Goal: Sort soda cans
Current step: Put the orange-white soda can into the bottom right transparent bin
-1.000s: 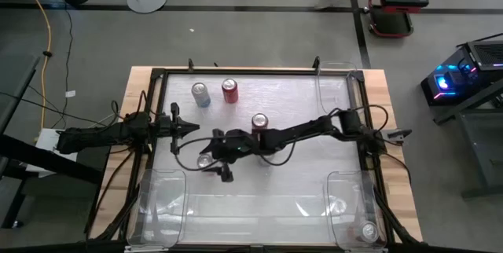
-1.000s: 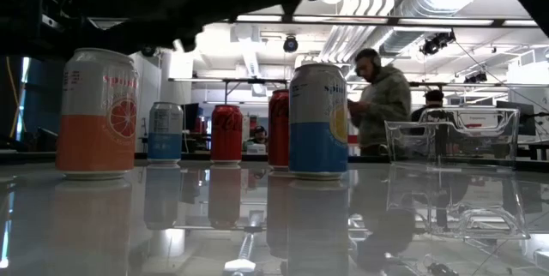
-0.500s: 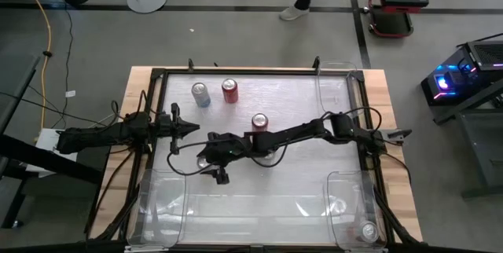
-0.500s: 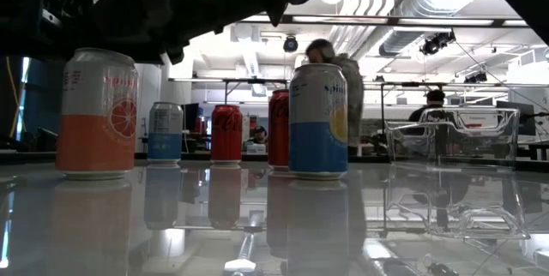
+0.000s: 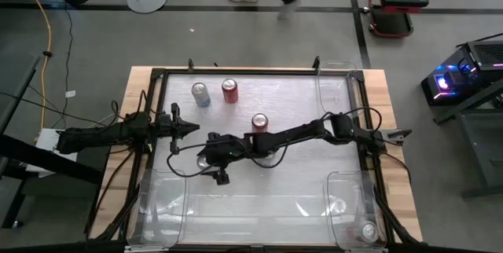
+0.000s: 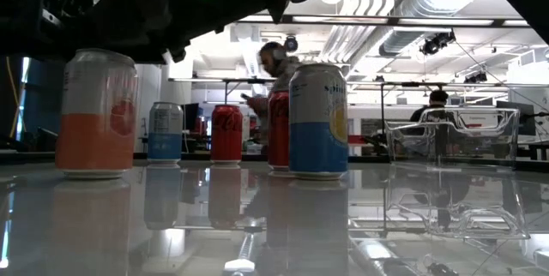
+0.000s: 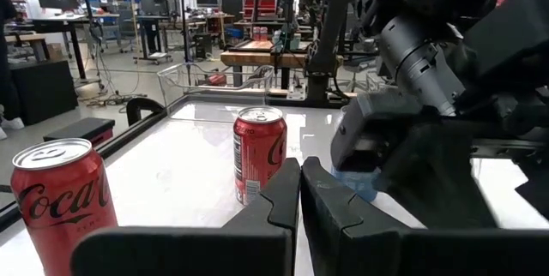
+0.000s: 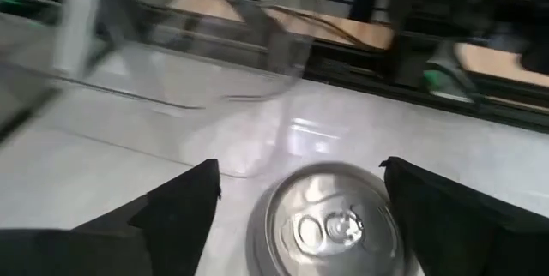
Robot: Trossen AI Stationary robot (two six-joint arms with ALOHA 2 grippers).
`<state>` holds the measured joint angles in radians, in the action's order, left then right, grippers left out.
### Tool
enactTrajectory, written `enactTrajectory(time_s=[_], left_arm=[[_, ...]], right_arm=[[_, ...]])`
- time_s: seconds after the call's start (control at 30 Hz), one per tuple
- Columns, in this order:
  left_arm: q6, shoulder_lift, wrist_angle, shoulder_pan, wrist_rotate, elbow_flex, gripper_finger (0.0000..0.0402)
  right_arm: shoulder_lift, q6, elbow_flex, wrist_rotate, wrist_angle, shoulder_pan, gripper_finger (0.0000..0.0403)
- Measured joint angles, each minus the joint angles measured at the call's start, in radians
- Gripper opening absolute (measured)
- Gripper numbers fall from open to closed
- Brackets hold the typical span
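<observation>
The right gripper (image 5: 206,159) covers the can (image 8: 328,223) beneath it in the high view, and the right wrist picture's edge cuts that can's body off. Behind the yellow-and-blue can (image 6: 318,122), a red can (image 6: 277,129) is half hidden. The bin (image 8: 206,49) looks blurred.

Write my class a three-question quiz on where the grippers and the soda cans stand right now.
1. True or false: the left gripper has its fingers spread wide.
2. Choose one. The right gripper hangs with open fingers on either side of: A) the silver top of a can; B) the wall of a clear bin; C) a loose cable.
3. Fill in: seen from above, the number of red cans standing in the open is ____.

Key: 1 false, its fingers are shut on nothing. 2 A. 3 two.
</observation>
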<state>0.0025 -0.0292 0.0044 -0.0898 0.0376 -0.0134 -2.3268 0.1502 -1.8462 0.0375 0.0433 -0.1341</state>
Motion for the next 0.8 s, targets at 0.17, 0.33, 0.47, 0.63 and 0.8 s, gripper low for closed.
enactTrajectory(time_s=[0.17,0.33,0.47,0.63,0.8], left_arm=[[0.0,0.0,0.0,0.0,0.0,0.0,0.0005],[0.0,0.0,0.0,0.0,0.0,0.0,0.0005],[0.0,0.0,0.0,0.0,0.0,0.0,0.0005],[0.0,0.0,0.0,0.0,0.001,0.0,0.0005],[0.0,-0.001,0.0,0.0,0.0,0.0,0.0005]], right_arm=[[0.0,0.035,0.001,-0.033,-0.004,0.001,0.0346],[0.0,0.02,0.001,-0.027,-0.002,0.004,0.0346],[-0.02,-0.037,0.001,0.037,0.011,0.017,0.0346],[-0.045,-0.064,0.002,0.095,0.021,0.036,0.0346],[-0.044,-0.063,0.002,0.094,0.029,0.036,0.0346]])
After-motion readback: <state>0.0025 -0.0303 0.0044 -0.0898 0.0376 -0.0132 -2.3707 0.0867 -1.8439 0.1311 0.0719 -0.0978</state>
